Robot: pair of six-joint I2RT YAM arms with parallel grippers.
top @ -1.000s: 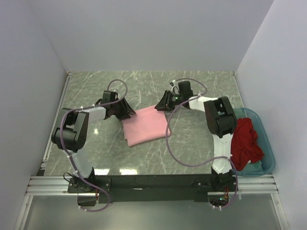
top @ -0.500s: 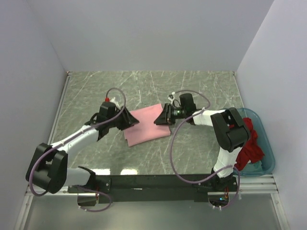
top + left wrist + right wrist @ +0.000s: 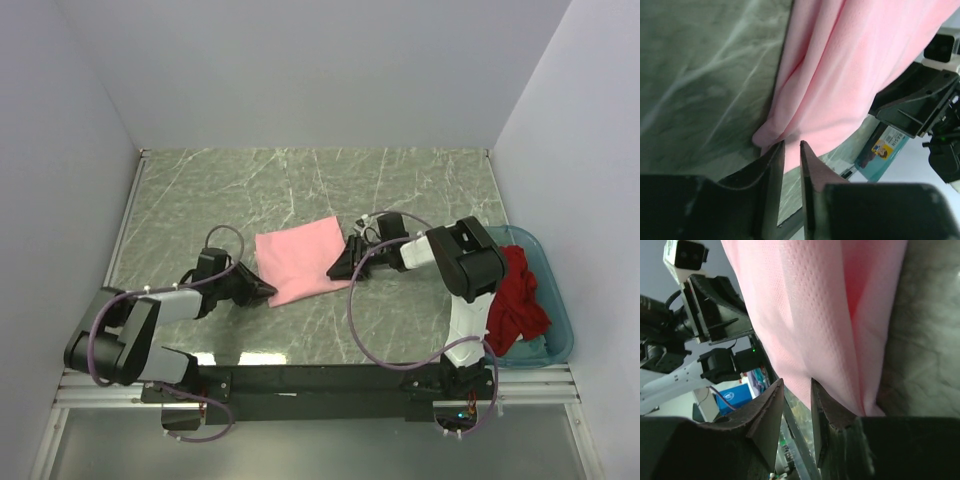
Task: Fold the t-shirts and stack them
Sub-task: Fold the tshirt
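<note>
The light pink t-shirt [image 3: 300, 255] lies folded flat mid-table. It fills the left wrist view [image 3: 850, 75] and the right wrist view [image 3: 815, 300]. My left gripper [image 3: 270, 293] lies low on the table at the shirt's near-left corner. Its jaws [image 3: 791, 143] stand a narrow gap apart, with bare table showing between them and the cloth edge just past the tips. My right gripper [image 3: 335, 270] is at the shirt's near-right edge. Its jaws [image 3: 796, 381] are apart with nothing between them. The bright red t-shirt [image 3: 512, 295] lies crumpled in the tub.
The teal plastic tub [image 3: 560, 325] sits at the table's right edge beside the right arm's base. White walls close in the back and both sides. The metal rail [image 3: 320, 375] runs along the near edge.
Both grippers have moved from the pink shirt's far edge toward me, down to its near edge. The left arm has swung low and left. The shirt has shifted only slightly.
</note>
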